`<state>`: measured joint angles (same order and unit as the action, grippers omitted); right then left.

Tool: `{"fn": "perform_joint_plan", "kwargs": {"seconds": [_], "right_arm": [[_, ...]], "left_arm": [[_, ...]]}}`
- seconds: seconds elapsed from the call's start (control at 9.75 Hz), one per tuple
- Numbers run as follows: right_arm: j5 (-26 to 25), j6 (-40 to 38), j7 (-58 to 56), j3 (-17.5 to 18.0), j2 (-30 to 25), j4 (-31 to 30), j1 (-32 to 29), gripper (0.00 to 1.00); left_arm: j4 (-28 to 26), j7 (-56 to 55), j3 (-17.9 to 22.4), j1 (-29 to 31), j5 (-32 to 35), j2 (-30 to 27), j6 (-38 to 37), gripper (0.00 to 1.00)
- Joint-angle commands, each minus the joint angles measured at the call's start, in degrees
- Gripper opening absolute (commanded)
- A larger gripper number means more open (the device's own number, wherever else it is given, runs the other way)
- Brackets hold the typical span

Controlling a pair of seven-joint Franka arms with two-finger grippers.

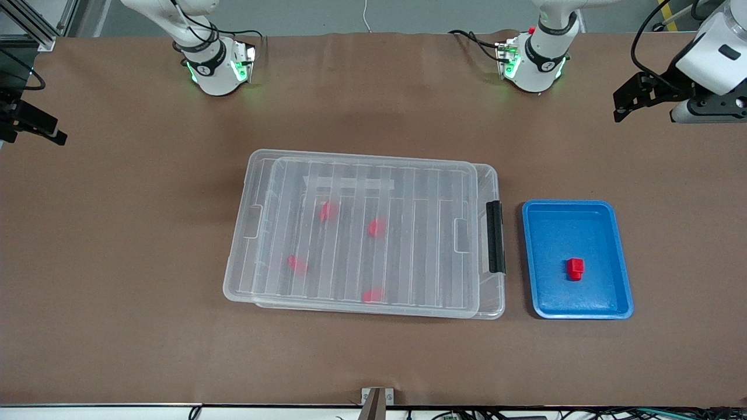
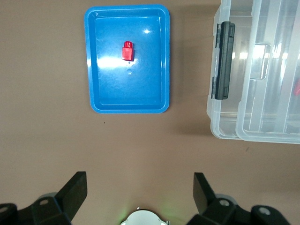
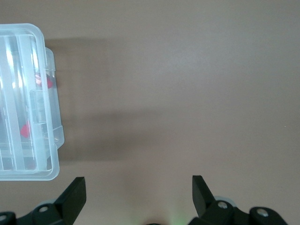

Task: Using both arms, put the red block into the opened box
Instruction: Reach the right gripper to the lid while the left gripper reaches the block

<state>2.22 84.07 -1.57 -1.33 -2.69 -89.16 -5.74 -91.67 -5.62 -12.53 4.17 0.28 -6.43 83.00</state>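
Inspecting the table, I find the task barely begun. The red block (image 1: 575,268) lies loose in the blue tray (image 1: 618,256), at about five o'clock of the tray's centre in the front view, touched by nothing. The clear box (image 1: 493,303) sits just beside the tray toward the right arm's end, its black latch bar (image 1: 495,236) facing the tray. Its ribbed lid (image 1: 362,233) lies on top, shifted slightly askew, so I judge the box not yet opened. Four like red blocks show through the lid. The left gripper (image 2: 140,192) hangs released over bare table near the tray; the right gripper (image 3: 138,192) hangs released over bare table by the box's other short end. Remaining: lid off, block picked, block placed.
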Motion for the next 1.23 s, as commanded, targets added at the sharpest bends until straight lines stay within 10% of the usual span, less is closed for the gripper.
{"fn": "perform_joint_plan", "kwargs": {"seconds": [0.0,0.62,0.92,1.13], "right_arm": [[-0.90,0.13,-0.54,-0.43,-1.53,-1.63,0.47,1.00],[3.38,-1.20,-2.56,0.36,-0.56,-1.63,2.91,1.00],[4.45,11.24,0.49,0.89,10.55,-1.80,9.06,1.00],[4.55,18.90,10.92,8.06,17.25,-2.15,10.23,1.00]], "left_arm": [[0.61,0.34,-0.13,-0.04,1.29,1.86,-1.17,1.00],[2.64,0.70,0.14,2.42,1.57,10.72,2.94,1.00],[2.20,0.69,0.14,2.50,4.73,20.64,10.32,1.00],[1.68,0.70,0.14,3.99,4.82,27.15,15.68,1.00]]}}
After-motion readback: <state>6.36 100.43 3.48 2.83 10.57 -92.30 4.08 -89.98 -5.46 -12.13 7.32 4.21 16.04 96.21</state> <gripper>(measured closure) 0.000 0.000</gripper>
